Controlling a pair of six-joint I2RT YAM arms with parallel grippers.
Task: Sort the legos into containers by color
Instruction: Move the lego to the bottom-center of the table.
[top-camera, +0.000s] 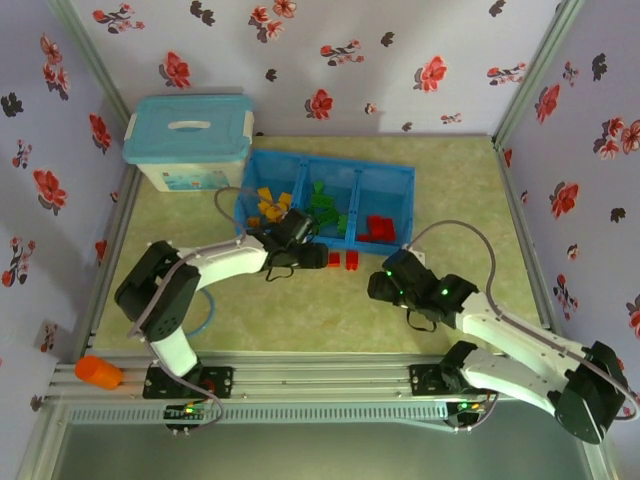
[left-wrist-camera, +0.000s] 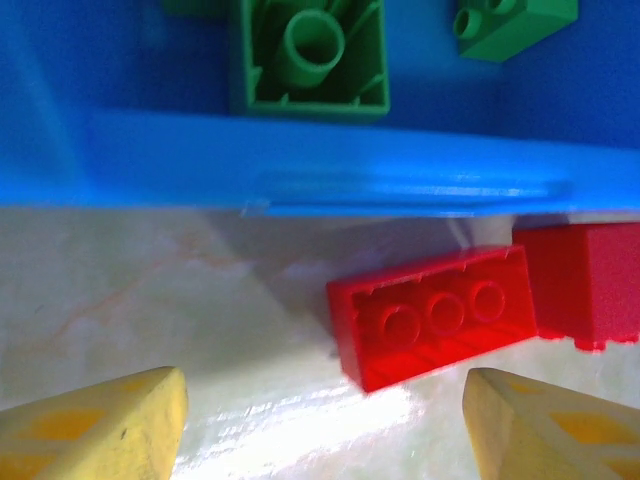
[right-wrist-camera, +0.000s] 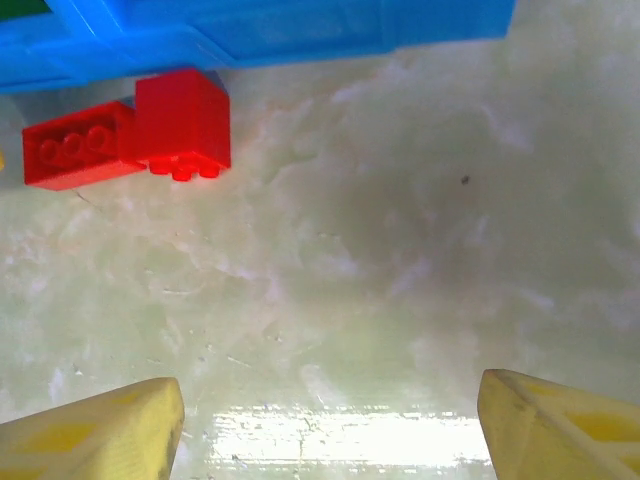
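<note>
We see the blue tray (top-camera: 330, 160) near the far edge of the tabletop (top-camera: 300, 315), w/ orange-yellow legos (top-camera: 270, 203) in its left compartment, green legos (top-camera: 325, 205) in the middle and red legos (top-camera: 380, 228) in the right. 2 more lie on the tabletop just outside the tray's near wall, touching: a flat red brick (left-wrist-camera: 435, 318) w/ 3 round holes showing, and a blocky red brick (left-wrist-camera: 585, 285). The left gripper (left-wrist-camera: 325, 430) is spread wide and empty, just short of them. The right gripper (right-wrist-camera: 330, 430) is likewise spread and empty, over bare tabletop. A lidded box (top-camera: 188, 140) sits in the far-left corner.
</note>
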